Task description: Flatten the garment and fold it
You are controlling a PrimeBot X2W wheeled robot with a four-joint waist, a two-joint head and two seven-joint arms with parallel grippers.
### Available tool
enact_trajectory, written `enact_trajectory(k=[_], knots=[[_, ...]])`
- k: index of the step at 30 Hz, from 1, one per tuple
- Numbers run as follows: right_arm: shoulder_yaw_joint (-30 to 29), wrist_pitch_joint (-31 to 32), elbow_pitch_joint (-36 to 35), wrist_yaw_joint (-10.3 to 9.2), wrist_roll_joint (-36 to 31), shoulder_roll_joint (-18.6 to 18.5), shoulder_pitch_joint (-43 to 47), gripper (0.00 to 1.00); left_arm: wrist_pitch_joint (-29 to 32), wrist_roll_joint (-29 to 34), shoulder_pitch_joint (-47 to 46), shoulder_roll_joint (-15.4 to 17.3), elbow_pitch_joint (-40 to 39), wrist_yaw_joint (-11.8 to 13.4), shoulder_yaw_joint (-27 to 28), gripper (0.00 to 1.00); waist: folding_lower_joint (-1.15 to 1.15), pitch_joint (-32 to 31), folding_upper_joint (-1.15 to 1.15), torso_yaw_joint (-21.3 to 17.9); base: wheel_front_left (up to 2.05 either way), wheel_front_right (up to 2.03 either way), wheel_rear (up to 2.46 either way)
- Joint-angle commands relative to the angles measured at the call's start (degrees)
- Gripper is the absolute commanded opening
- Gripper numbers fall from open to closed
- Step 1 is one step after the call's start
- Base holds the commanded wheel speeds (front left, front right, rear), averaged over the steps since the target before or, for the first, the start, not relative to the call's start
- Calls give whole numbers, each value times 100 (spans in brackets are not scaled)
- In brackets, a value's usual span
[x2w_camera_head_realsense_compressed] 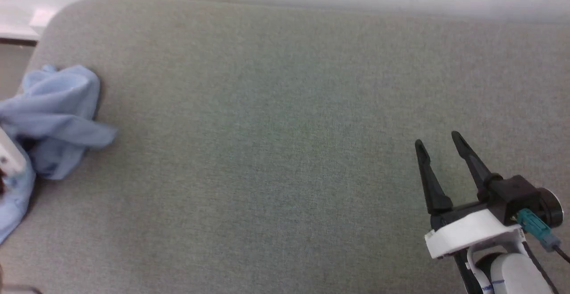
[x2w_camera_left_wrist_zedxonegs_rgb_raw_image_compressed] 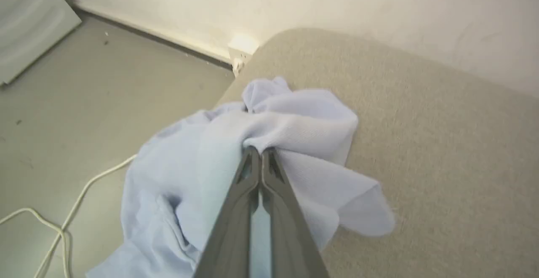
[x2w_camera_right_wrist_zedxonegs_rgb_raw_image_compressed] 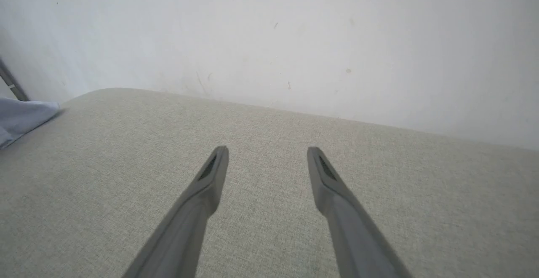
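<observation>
At the left edge of the grey fabric-covered worktop [x2w_camera_head_realsense_compressed: 285,120], near its rounded far corner, the garment [x2w_camera_head_realsense_compressed: 58,107] lies bunched in a crumpled heap. It is light blue and soft. Part of it rests on the surface, and the rest spills over the left edge above the floor [x2w_camera_left_wrist_zedxonegs_rgb_raw_image_compressed: 84,101].

In the left wrist view, the left pincer [x2w_camera_left_wrist_zedxonegs_rgb_raw_image_compressed: 257,151] has its two fingers pressed together with a fold of the garment [x2w_camera_left_wrist_zedxonegs_rgb_raw_image_compressed: 303,122] pinched between the tips. The cloth gathers into creases at that point. A loose flap spreads to the right on the worktop, and a white cable [x2w_camera_left_wrist_zedxonegs_rgb_raw_image_compressed: 71,210] lies on the floor below.

The right pincer [x2w_camera_head_realsense_compressed: 437,139] sits well apart from the garment, at the near right of the worktop. Its fingers are spread wide with nothing between them. In the right wrist view, the right pincer [x2w_camera_right_wrist_zedxonegs_rgb_raw_image_compressed: 267,151] hovers over bare fabric, facing a pale wall [x2w_camera_right_wrist_zedxonegs_rgb_raw_image_compressed: 294,38]. A corner of the garment [x2w_camera_right_wrist_zedxonegs_rgb_raw_image_compressed: 21,116] shows at the far left.
</observation>
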Motion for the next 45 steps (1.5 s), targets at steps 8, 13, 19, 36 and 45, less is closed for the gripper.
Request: enact_trajectory(k=[8, 13, 19, 36, 45], knots=[[-209, -88, 30, -5, 117, 33, 317, 100, -2127, 716, -881, 250, -474, -142, -452, 0, 0, -805, 0, 120, 0, 0, 0], [-305, -89, -40, -5, 243, 35, 472, 100, -3109, 993, -1371, 232, -642, -228, -769, 0, 0, -1056, 0, -49, 0, 0, 0], [-450, -32, -267, -5, 309, 36, 572, 100, -3407, 1046, -1850, -151, -1139, -253, -1148, 0, 0, -1172, 0, -415, 0, 0, 0], [-918, 184, -613, -5, 397, 36, 712, 100, -2664, 705, -1118, -2059, -3404, -34, -2634, 0, 0, -1008, 0, -1611, 0, 0, 0], [-858, 175, -588, -5, 492, 37, 638, 100, -2694, 442, 827, -2447, -2295, 257, -3194, 0, 0, -678, 0, -1803, 0, 0, 0]])
